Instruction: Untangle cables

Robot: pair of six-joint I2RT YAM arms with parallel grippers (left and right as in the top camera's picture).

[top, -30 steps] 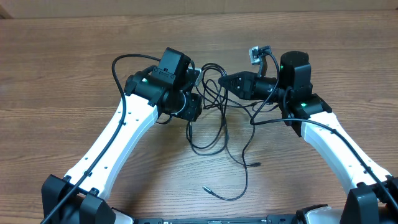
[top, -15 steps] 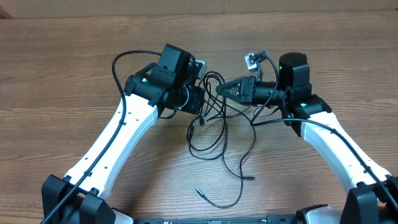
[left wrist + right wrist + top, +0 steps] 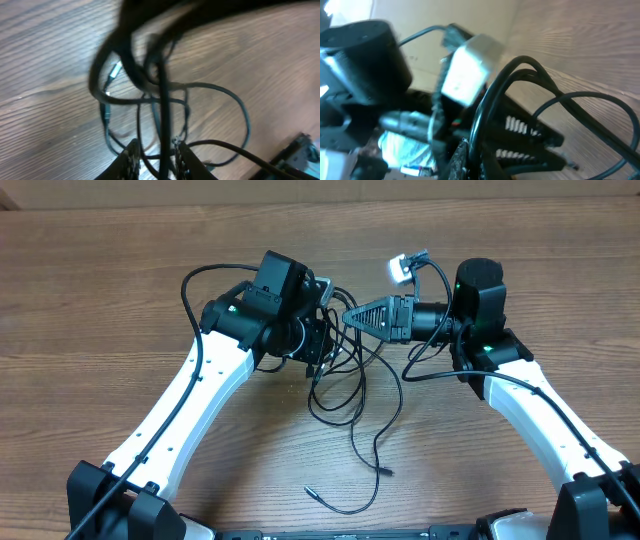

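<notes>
Thin black plug-ended cables trail lengthwise toward the brown wooden table's near edge. Wrist views alone show: right gripper clamps strands; left gripper straddles one, clamping unclear.

The wooden table was brown, its grain running from side to side, and a paler strip showed beyond its far edge. Near the middle, the lower loops of the thin black cables lay on the wood, while their upper strands were lifted clear of it. One long strand trailed toward the near edge and curved round to a free plug resting on the table. A second loose plug lay near it, up and to the right, not touching it. The left wrist view showed more loops crossing one another over the grain
</notes>
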